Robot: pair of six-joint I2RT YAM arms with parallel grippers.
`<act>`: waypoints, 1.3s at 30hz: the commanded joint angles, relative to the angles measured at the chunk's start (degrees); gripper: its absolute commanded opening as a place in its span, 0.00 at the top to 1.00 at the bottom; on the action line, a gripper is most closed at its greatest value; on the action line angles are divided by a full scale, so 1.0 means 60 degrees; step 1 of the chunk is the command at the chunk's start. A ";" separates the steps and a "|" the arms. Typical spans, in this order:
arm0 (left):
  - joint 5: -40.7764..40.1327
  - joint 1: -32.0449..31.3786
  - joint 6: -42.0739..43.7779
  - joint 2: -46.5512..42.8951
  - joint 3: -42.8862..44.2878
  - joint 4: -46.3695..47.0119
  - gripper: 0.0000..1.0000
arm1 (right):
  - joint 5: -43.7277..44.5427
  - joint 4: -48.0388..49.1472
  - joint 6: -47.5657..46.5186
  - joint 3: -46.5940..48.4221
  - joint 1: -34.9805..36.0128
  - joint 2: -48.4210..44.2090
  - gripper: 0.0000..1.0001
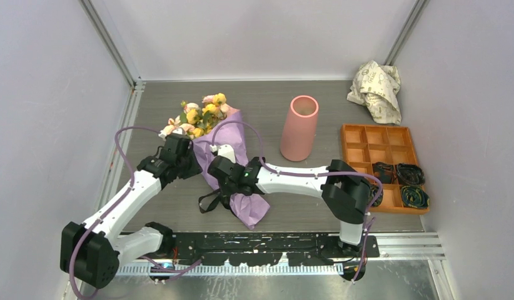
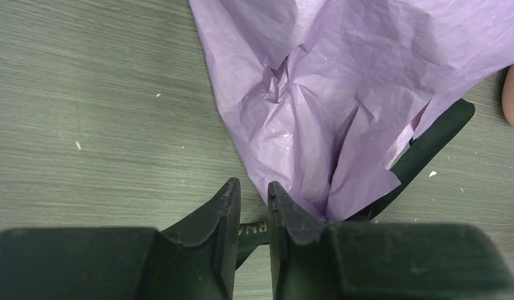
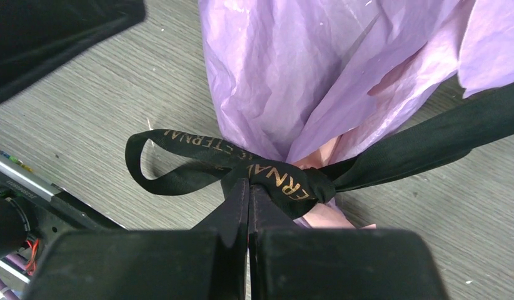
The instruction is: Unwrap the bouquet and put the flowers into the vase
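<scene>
Lilac-paper bouquet [image 1: 239, 134] lying flat, black ribbon [image 3: 192, 144] tied, right jaws together at knot, left jaws apart

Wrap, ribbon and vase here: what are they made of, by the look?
The bouquet wrap: thin lilac tissue-like paper, matte, sharply creased and crumpled. The ribbon: black woven fabric, weave visible, gold printed lettering, falls in soft loops. The vase: smooth matte salmon-pink with no glare; ceramic or plastic, cannot tell which.
</scene>
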 commanded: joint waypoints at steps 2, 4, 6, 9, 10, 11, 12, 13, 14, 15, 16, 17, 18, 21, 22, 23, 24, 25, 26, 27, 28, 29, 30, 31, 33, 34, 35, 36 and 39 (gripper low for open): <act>0.0597 -0.0021 -0.0136 0.0802 -0.0119 0.1414 0.76 | 0.0578 -0.0336 -0.0440 0.0853 0.0038 -0.0829 0.99; 0.0833 -0.0030 -0.0206 0.1245 -0.0164 0.1823 0.77 | 0.0654 -0.0497 -0.0546 0.1051 0.0029 -0.1228 0.99; 0.0916 -0.0056 -0.0306 0.1525 -0.0182 0.2079 0.78 | 0.0814 -0.0672 -0.0684 0.1231 0.0032 -0.1544 0.99; 0.0902 -0.0151 -0.0357 0.1566 -0.0269 0.2373 0.78 | 0.1256 -0.0924 -0.0904 0.1455 0.0032 -0.1904 0.99; 0.0900 -0.0184 -0.0344 0.1477 -0.0315 0.2458 0.78 | 0.1351 -0.0956 -0.0991 0.1500 0.0026 -0.2001 0.99; 0.0903 -0.0219 -0.0320 0.1374 -0.0359 0.2519 0.78 | 0.1430 -0.1004 -0.1073 0.1555 0.0018 -0.2060 0.99; 0.0904 -0.0253 -0.0287 0.1233 -0.0383 0.2542 0.78 | 0.1532 -0.1063 -0.1140 0.1606 0.0000 -0.2119 0.99; 0.0886 -0.0268 -0.0268 0.1077 -0.0408 0.2537 0.78 | 0.1605 -0.1102 -0.1200 0.1647 -0.0016 -0.2150 0.99; 0.0869 -0.0274 -0.0250 0.0896 -0.0424 0.2486 0.78 | 0.1656 -0.1136 -0.1266 0.1691 -0.0052 -0.2192 0.99; 0.0812 -0.0284 -0.0255 0.0703 -0.0420 0.2378 0.78 | 0.1791 -0.1171 -0.1289 0.1722 -0.0074 -0.2225 0.99; 0.0764 -0.0298 -0.0252 0.0488 -0.0425 0.2259 0.78 | 0.1897 -0.1170 -0.1324 0.1733 -0.0097 -0.2268 0.99; 0.0694 -0.0312 -0.0248 0.0227 -0.0418 0.2112 0.77 | 0.1982 -0.1156 -0.1371 0.1755 -0.0113 -0.2304 0.99; 0.0630 -0.0327 -0.0248 -0.0031 -0.0438 0.1951 0.77 | 0.2139 -0.1172 -0.1386 0.1801 -0.0139 -0.2345 0.99; 0.0490 -0.0383 -0.0139 -0.1039 -0.0606 0.1565 0.76 | 0.2527 -0.1255 -0.1354 0.1952 -0.0400 -0.2376 0.99; 0.0499 -0.0407 -0.0073 -0.1555 -0.0672 0.1461 0.76 | 0.2535 -0.1271 -0.1294 0.1998 -0.0548 -0.2404 0.99; 0.0549 -0.0458 0.0016 -0.1956 -0.0731 0.1408 0.75 | 0.2514 -0.1295 -0.1254 0.2050 -0.0706 -0.2413 0.99; 0.0609 -0.0530 0.0126 -0.2356 -0.0783 0.1359 0.75 | 0.2409 -0.1299 -0.1190 0.2080 -0.0972 -0.2425 0.99; 0.0677 -0.0629 0.0231 -0.2771 -0.0828 0.1340 0.74 | 0.2288 -0.1280 -0.1167 0.2093 -0.1183 -0.2434 0.99; 0.0742 -0.0740 0.0329 -0.3152 -0.0897 0.1336 0.71 | 0.2133 -0.1247 -0.1135 0.2107 -0.1391 -0.2418 0.99; 0.0823 -0.0860 0.0420 -0.3533 -0.0972 0.1370 0.68 | 0.1949 -0.1238 -0.1098 0.2135 -0.1628 -0.2374 0.99; 0.0842 -0.0978 0.0493 -0.3861 -0.1054 0.1428 0.65 | 0.1743 -0.1248 -0.1042 0.2171 -0.1848 -0.2327 0.99; 0.0857 -0.1078 0.0543 -0.4134 -0.1178 0.1473 0.62 | 0.1527 -0.1239 -0.0975 0.2208 -0.2046 -0.2257 0.99; 0.0935 -0.1159 0.0587 -0.4357 -0.1311 0.1565 0.59 | 0.1304 -0.1210 -0.0932 0.2228 -0.2219 -0.2204 0.99; 0.1016 -0.1216 0.0593 -0.4489 -0.1476 0.1648 0.56 | 0.1111 -0.1155 -0.0888 0.2232 -0.2354 -0.2157 0.99; 0.1407 -0.1304 0.0537 -0.4523 -0.1767 0.1817 0.53 | 0.0858 -0.1100 -0.0846 0.2278 -0.2533 -0.2078 0.99; 0.1567 -0.1344 0.0469 -0.4433 -0.1884 0.1870 0.52 | 0.0797 -0.1096 -0.0848 0.2321 -0.2585 -0.2044 0.99; 0.1646 -0.1430 0.0393 -0.4286 -0.1978 0.1939 0.52 | 0.0792 -0.1108 -0.0857 0.2357 -0.2606 -0.2014 0.99; 0.1680 -0.1540 0.0358 -0.4142 -0.2081 0.2023 0.51 | 0.0771 -0.1113 -0.0868 0.2384 -0.2622 -0.1983 0.99; 0.1281 -0.2179 0.0384 -0.3640 -0.2228 0.2191 0.51 | 0.0737 -0.1113 -0.0915 0.2437 -0.2667 -0.1921 0.99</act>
